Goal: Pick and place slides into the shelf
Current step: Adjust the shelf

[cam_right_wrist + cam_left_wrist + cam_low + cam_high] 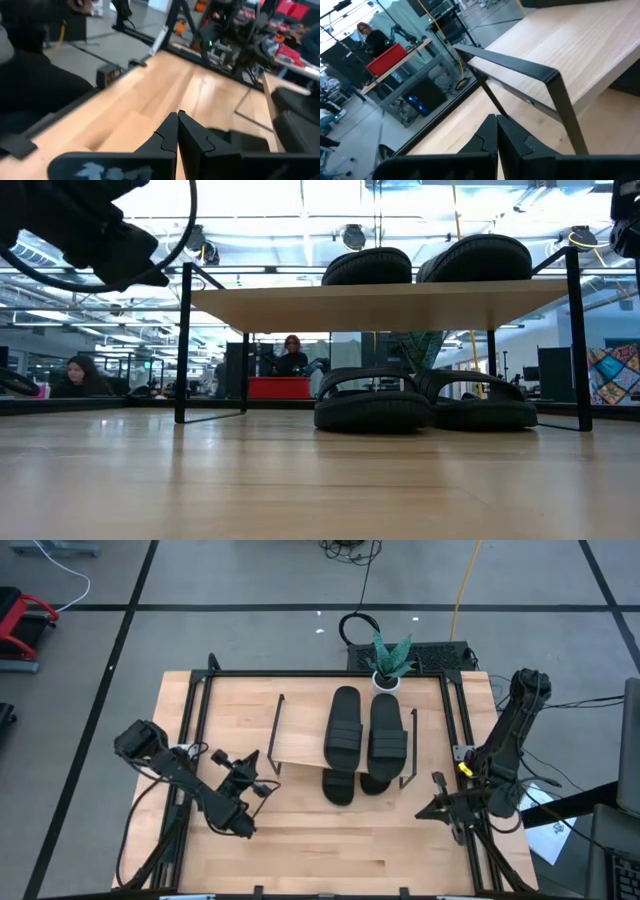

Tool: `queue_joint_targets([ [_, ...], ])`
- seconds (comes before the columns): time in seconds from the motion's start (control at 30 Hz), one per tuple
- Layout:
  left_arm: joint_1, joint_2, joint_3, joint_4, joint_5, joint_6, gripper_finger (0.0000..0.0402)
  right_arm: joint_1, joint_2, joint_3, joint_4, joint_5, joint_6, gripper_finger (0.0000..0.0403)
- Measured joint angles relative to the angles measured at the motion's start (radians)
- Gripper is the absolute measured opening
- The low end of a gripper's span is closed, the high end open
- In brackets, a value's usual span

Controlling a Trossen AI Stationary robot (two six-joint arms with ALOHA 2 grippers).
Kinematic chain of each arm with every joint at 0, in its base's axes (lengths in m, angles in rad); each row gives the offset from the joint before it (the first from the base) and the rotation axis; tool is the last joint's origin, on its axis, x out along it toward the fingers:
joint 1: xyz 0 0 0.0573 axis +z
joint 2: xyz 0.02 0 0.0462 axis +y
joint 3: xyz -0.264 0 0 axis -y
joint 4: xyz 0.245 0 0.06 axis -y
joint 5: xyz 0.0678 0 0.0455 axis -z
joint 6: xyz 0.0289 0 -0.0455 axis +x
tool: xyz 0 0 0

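Note:
The shelf stands mid-table on its thin black wire side frames. Two black slides lie side by side on its wooden top board. Two more slides rest on the tabletop under the board, their near ends sticking out. My left gripper is shut and empty, just off the shelf's left near corner. My right gripper is also shut and empty, and hovers right of the shelf near the table's right rail.
A small potted plant stands at the table's far edge behind the shelf. Black rails run along the table's sides. Bare tabletop lies between the shelf and the near edge. People sit in the room beyond.

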Motion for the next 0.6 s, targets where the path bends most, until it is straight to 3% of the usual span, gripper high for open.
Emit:
queue_joint_targets([
  [0.13, 0.028, 0.0, 0.0, 0.03, 0.001, 0.044, 0.0, -0.042, 0.023, 0.0, -0.038, 0.053, 0.037, 0.0],
  [0.6, 0.074, 0.0, 0.001, 0.148, 0.018, 0.24, 0.0, -0.165, 0.086, 0.0, -0.134, 0.066, 0.054, 0.0],
])
